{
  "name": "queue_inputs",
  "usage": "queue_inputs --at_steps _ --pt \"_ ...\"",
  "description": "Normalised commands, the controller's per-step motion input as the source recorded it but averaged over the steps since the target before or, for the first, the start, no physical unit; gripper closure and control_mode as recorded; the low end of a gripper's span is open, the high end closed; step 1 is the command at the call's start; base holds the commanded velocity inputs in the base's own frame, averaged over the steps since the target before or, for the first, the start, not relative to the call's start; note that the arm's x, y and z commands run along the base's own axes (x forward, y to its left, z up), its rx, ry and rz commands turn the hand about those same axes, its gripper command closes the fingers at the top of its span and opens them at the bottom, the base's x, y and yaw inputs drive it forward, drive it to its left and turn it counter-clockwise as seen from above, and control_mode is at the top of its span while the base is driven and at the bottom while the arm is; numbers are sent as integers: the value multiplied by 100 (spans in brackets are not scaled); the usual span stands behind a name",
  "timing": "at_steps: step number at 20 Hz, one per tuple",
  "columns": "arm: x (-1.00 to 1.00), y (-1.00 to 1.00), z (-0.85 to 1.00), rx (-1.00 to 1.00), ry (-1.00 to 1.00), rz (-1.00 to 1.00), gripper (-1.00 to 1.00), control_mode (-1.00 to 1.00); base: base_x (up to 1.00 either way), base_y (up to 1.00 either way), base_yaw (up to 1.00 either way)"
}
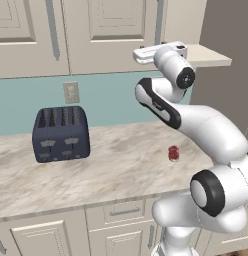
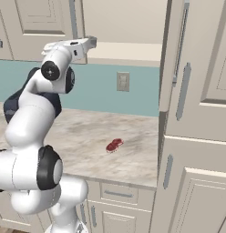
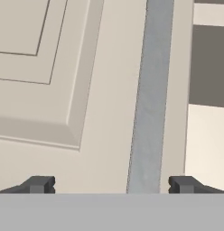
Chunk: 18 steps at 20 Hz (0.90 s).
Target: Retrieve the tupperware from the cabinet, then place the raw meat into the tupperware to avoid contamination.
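- Marbled beige table [image 1: 116, 165] carries the tiny red raw meat chunk [image 1: 173, 153] and a dark blue toaster [image 1: 61, 133].
- Beige raised-panel wall cabinet [image 3: 64, 90]: one door already stands open; no tupperware is visible.
- Jaws [image 3: 111, 185] stand wide, straddling the long vertical grey bar handle [image 3: 150, 99].
- Centre the handle between both fingertips before closing; then pull along the hinge arc.
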Motion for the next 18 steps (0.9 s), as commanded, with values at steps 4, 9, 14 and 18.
queue_inputs --at_steps 4,9,14,18 --pt "18 0 -2 0 0 0 -100 -100 0 0 0" --pt "18 -3 0 0 0 0 -100 -100 0 0 0" --pt "18 0 -1 0 0 0 -100 -100 0 0 0" --pt "18 0 -2 0 0 0 -100 -100 0 0 0"
